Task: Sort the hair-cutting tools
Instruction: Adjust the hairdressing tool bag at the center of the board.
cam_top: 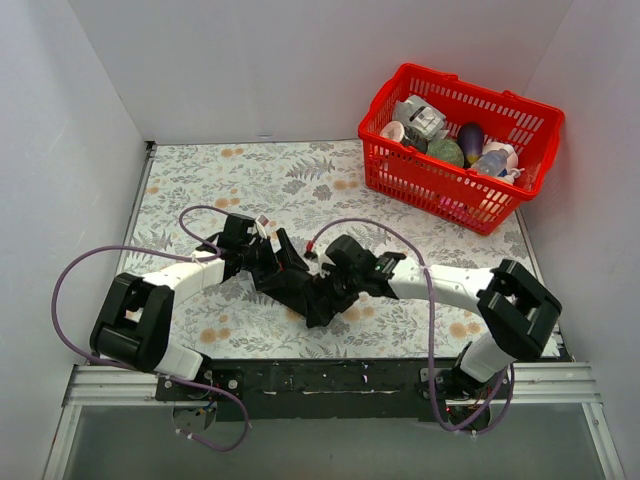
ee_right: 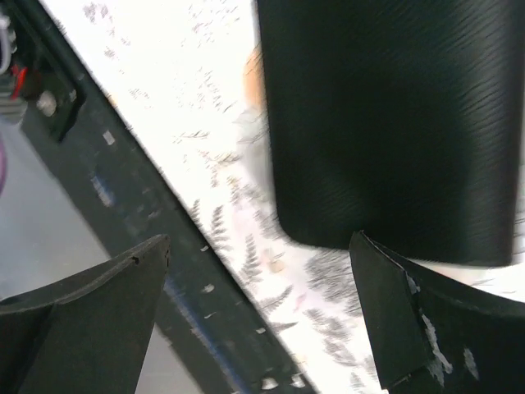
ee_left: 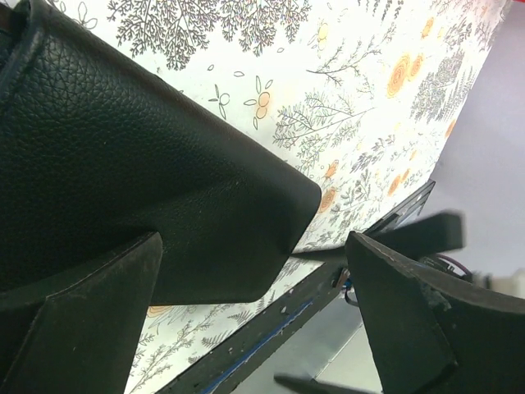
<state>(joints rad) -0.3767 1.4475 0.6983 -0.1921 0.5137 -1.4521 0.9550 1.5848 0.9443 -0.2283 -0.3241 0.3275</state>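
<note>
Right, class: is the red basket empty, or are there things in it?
Not empty: the red basket holds several colourful items, a dark purple egg shape among them.

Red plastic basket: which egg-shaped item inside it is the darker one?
The dark purple egg-shaped item, just right of the paler green speckled one in the top view.

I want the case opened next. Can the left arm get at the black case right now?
Likely yes: the left gripper stands open, the black case lies right at its fingers, and nothing shows between them.
</note>
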